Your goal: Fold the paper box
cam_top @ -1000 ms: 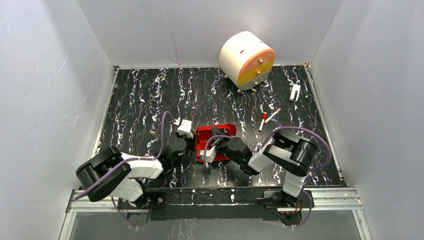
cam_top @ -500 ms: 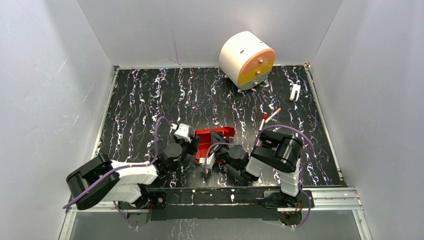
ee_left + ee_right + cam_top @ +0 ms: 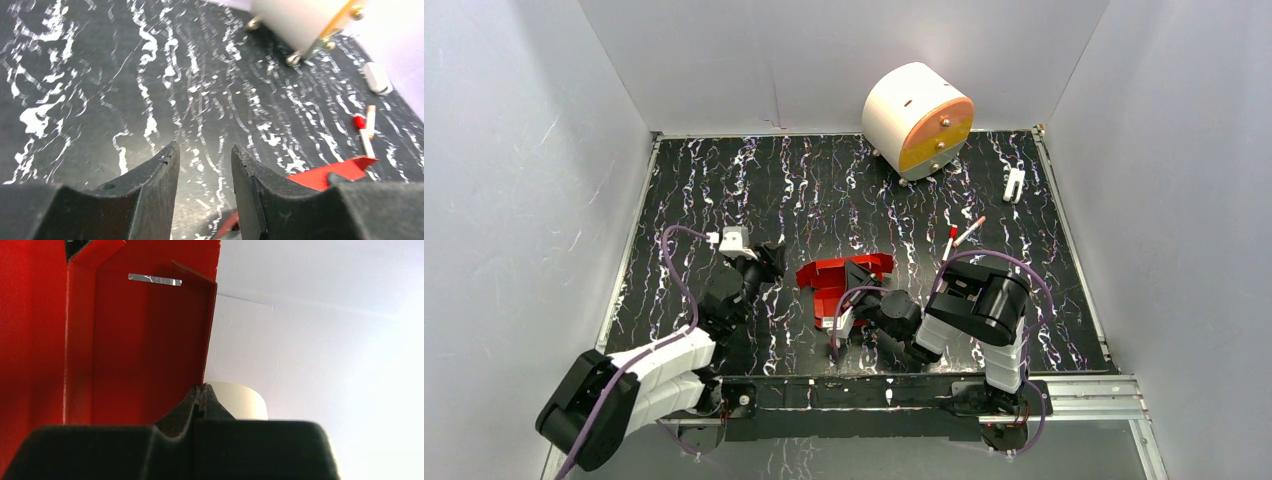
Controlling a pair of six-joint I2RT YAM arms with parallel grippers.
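The red paper box (image 3: 836,283) is a partly folded card with raised walls, standing open at the near middle of the table. My right gripper (image 3: 857,278) is shut on the edge of one of its walls; in the right wrist view the jaws (image 3: 200,396) pinch the thin edge of the red card (image 3: 140,340), which fills the left half. My left gripper (image 3: 770,262) is open and empty, left of the box and apart from it. In the left wrist view its fingers (image 3: 204,150) stand spread over bare table, with a red corner of the box (image 3: 330,176) behind the right finger.
A white-and-orange drum (image 3: 917,120) stands at the back right. A red-capped white pen and an orange-ended white pen lie right of the box. A small white clip (image 3: 1014,184) lies at the far right. Grey walls enclose the black marbled table (image 3: 724,190).
My left gripper has let go of the box's left side and drawn back to the left. The box's left flap now leans outward. The right gripper keeps its hold.
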